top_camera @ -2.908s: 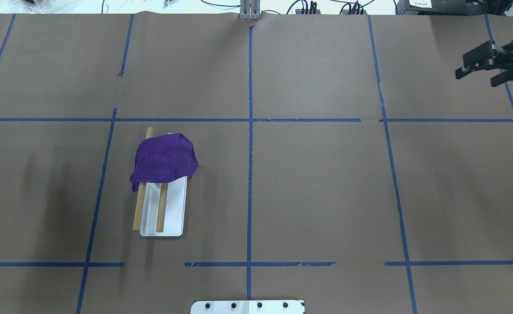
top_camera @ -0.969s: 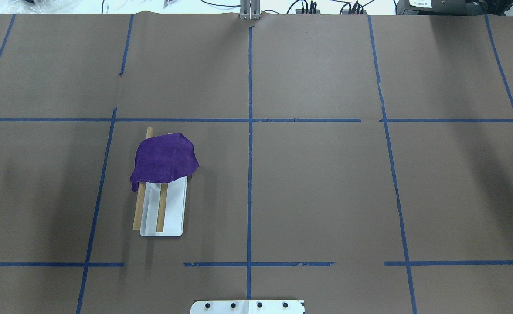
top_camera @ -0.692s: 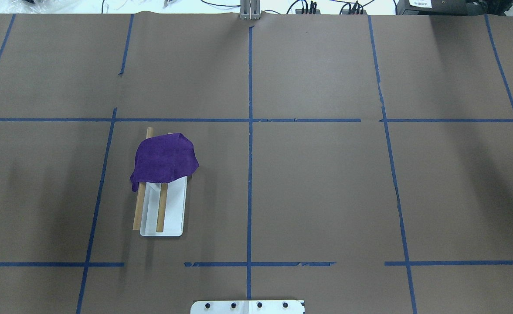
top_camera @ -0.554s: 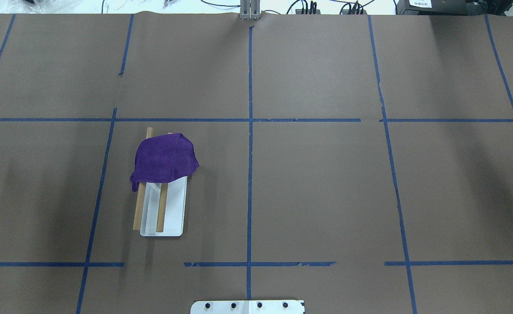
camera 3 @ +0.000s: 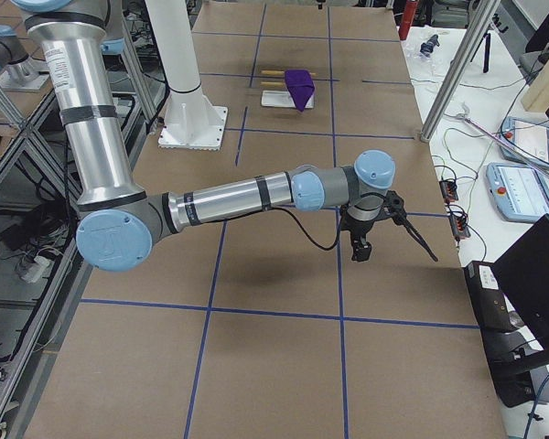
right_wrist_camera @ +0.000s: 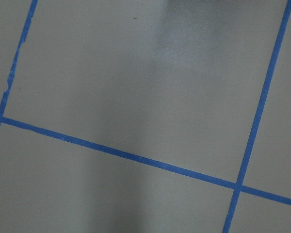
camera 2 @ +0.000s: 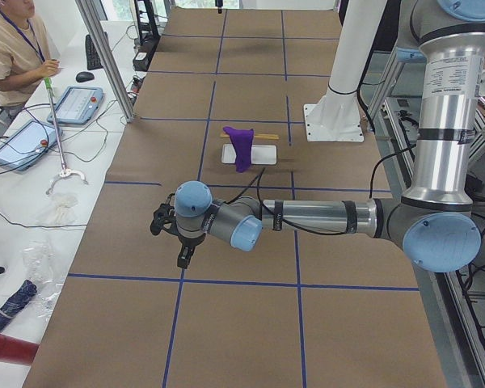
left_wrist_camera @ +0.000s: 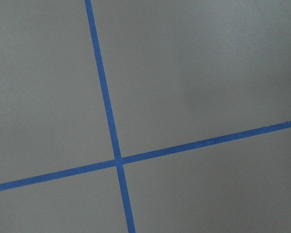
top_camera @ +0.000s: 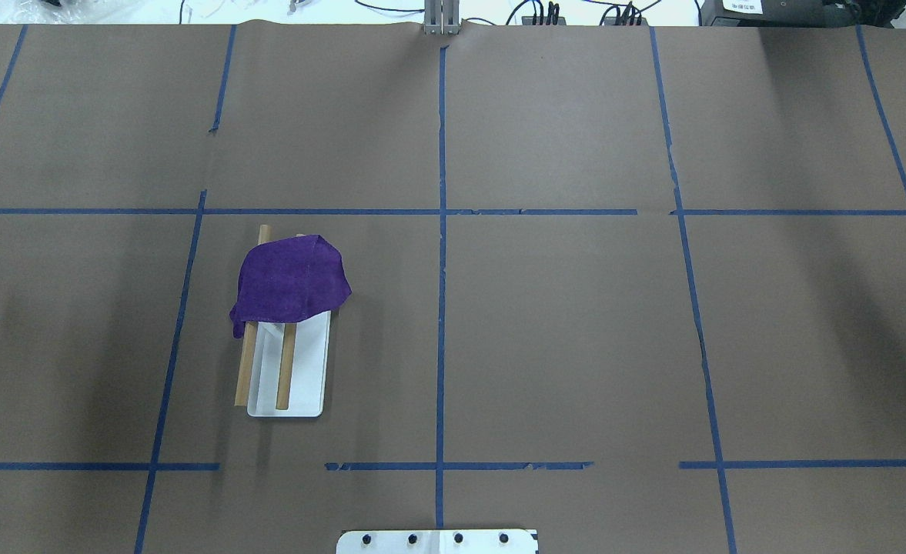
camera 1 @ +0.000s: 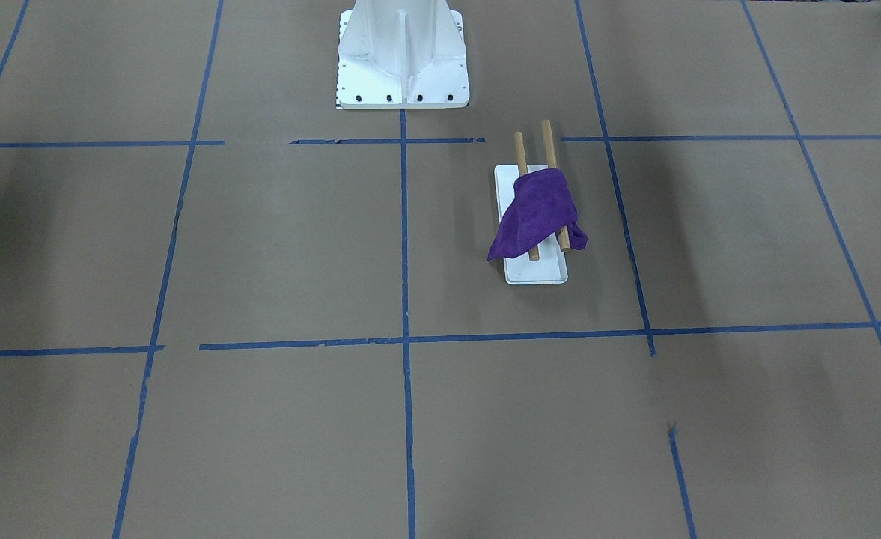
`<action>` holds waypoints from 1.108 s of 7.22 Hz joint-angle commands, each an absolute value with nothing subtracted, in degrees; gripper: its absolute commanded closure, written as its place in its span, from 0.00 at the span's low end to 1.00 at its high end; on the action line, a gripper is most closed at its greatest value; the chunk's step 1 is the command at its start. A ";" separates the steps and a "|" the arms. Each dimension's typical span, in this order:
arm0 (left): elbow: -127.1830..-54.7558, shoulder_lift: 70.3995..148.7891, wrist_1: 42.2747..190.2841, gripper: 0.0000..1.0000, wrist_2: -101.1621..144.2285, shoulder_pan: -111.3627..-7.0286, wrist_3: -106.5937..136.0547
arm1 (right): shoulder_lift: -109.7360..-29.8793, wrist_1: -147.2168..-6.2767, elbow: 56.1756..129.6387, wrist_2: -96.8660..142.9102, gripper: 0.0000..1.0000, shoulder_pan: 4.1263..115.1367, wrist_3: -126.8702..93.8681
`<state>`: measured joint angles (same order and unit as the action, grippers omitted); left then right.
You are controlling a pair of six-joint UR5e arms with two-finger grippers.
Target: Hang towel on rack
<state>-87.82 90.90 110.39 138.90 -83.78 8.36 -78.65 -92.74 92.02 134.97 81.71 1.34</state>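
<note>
- Quick update: a few seconds back my right pincer (camera 3: 359, 249) sat fully in the overhead shot's far right corner. Now only a dark sliver pokes in at that edge, so that arm has pulled out sideways.
- The purple cloth towel (top_camera: 291, 278) hasn't budged in that time. It's draped over both light-brown wooden dowels (top_camera: 286, 369) of the small white-plated rack (top_camera: 310, 377), bunched at the end away from my base, with one corner dangling past the plate's edge.
- My read: the hanging is done and this is just me parking.
- Pincer state: both are well apart from the towel and carry no cloth. Whether the right one's fingers are apart or together, I can't tell (side cameras only, plus that sliver). That goes for my left pincer (camera 2: 181, 255) too, which hovers over the brown paper-covered table (top_camera: 576, 331).
- The wrist cams show only paper and blue tape lines (left_wrist_camera: 106, 121).
- Around: the big white ribbed pedestal (camera 1: 403, 52) stands close to the rack. A person in a beige shirt (camera 2: 8, 48) sits off to the side of the table. Neither sits between me and the rack.
</note>
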 commanded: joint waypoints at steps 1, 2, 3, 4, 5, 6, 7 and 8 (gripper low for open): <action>-87.80 91.06 102.67 0.00 141.24 -84.02 8.00 | -82.33 -92.20 91.76 135.09 0.00 81.74 2.20; -88.41 91.23 102.48 0.00 141.41 -84.20 8.00 | -82.35 -92.20 91.41 134.91 0.00 81.74 2.20; -89.11 91.14 101.78 0.00 141.42 -85.33 8.00 | -82.44 -92.28 91.15 135.09 0.00 81.74 2.11; -89.99 91.14 97.60 0.00 141.24 -87.17 8.00 | -82.35 -92.55 91.66 135.78 0.00 82.87 2.11; -92.78 90.71 95.82 0.00 141.24 -89.19 8.09 | -83.66 -92.81 93.50 135.96 0.00 83.75 2.02; -95.77 90.70 90.84 0.00 140.98 -89.82 7.30 | -83.50 -92.73 93.43 135.62 0.00 83.67 2.02; -95.89 90.96 90.27 0.00 140.72 -90.17 4.95 | -83.32 -92.64 92.99 135.62 0.00 83.58 2.02; -94.84 91.92 90.26 0.00 133.84 -89.65 3.79 | -83.41 -92.46 93.25 135.44 0.00 83.67 2.02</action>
<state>-95.11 91.15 91.17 139.08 -89.75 5.49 -83.36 -92.62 93.13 135.60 83.59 2.03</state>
